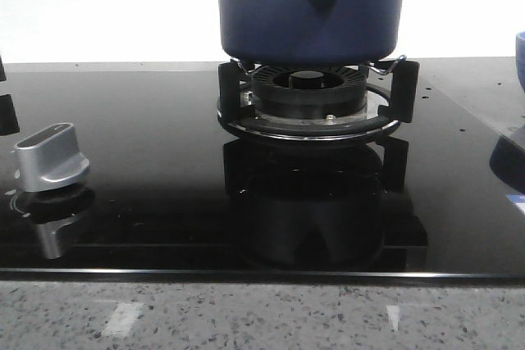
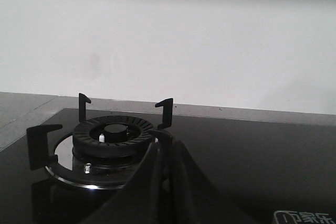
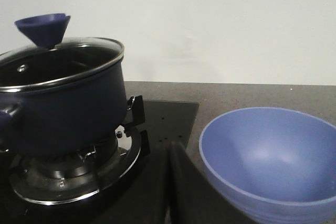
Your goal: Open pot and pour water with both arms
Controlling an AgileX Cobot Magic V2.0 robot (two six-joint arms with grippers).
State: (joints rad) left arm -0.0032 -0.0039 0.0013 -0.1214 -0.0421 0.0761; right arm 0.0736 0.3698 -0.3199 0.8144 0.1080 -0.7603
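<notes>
On your far left in the front view sits a silver stove knob (image 1: 51,154), then the glass cooktop (image 1: 164,202). At centre the blue pot (image 1: 312,7) stands on its burner (image 1: 310,97). The blue bowl (image 1: 520,55) just shows at the right edge.

The right wrist view tells you what the front view cannot: the glass lid (image 3: 58,61) is seated on the pot, its blue cone knob (image 3: 43,29) upright, and the bowl looks empty, though its bottom is hidden. That fits a pot waiting to be opened or one closed again after pouring; you cannot see whether there is water inside.

The left gripper (image 2: 166,153) has its fingers pressed together on nothing, near a second, bare burner (image 2: 107,135). The right gripper (image 3: 169,182) is likewise closed and empty, between pot and bowl.

Risks: the tapered knob could slip from a shallow pinch, dropping the glass lid on the cooktop. A one-sided lift could tilt the pot on the prongs. The bowl sits off the cooktop and may slide if nudged.
</notes>
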